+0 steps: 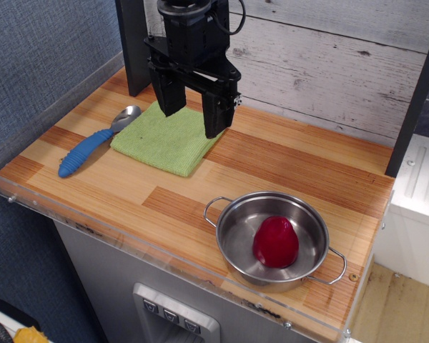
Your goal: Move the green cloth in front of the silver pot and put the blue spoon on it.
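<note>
The green cloth (168,139) lies flat on the wooden table at the back left. The blue spoon (93,145) lies just left of it, handle toward the front left, silver bowl touching or nearly touching the cloth's left corner. The silver pot (274,241) stands at the front right with a red rounded object (275,242) inside. My black gripper (193,114) hangs above the cloth's far edge, its two fingers spread wide apart and empty. Whether the fingertips touch the cloth I cannot tell.
A clear acrylic rim (93,221) runs along the table's front and left edges. A white plank wall (329,57) stands behind. A dark post (415,93) rises at the right. Bare wood (272,157) lies between cloth and pot.
</note>
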`<move>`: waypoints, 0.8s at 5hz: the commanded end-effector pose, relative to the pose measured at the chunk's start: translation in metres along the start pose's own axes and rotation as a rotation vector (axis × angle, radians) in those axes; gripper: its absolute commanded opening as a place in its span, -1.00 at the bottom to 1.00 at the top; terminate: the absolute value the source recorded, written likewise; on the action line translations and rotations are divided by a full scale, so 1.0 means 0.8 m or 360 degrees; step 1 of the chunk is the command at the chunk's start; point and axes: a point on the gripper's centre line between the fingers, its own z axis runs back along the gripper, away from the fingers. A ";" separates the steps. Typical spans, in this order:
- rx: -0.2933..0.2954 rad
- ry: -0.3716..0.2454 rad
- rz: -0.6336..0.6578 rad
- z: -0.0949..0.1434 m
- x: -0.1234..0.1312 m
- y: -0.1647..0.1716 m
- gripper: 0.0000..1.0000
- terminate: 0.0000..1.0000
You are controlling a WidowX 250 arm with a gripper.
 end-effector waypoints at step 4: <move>0.0074 -0.0049 0.0363 -0.001 -0.103 0.120 1.00 -1.00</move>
